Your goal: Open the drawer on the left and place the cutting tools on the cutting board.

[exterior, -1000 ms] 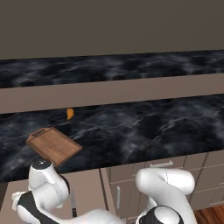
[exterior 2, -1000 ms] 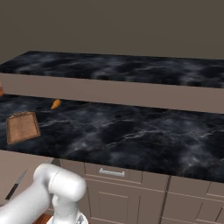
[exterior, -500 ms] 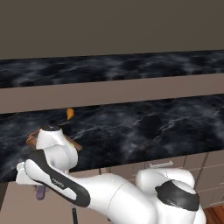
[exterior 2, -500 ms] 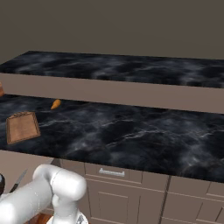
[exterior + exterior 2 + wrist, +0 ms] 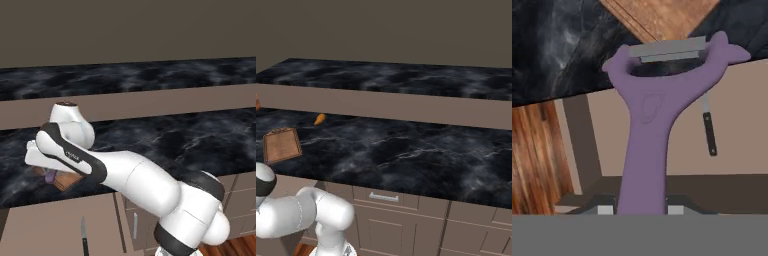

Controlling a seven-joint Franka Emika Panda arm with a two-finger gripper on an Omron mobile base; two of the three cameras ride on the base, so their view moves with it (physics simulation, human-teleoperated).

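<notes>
One peeler (image 5: 648, 130) in tool (image 5: 639, 209); knife (image 5: 84, 240) in drawer (image 5: 60, 225).

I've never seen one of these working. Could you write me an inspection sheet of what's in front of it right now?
Surface: black marble counter, raised ledge behind it.
Job's things: drawer open, knife lying inside; purple peeler held; cutting board bare on top.
Clutter: small orange object beyond the board.
Grippers: gripper shut on the peeler's handle, near the board's edge.
Cables: nothing seen.
Surroundings: taupe cabinets, wood floor.
</notes>
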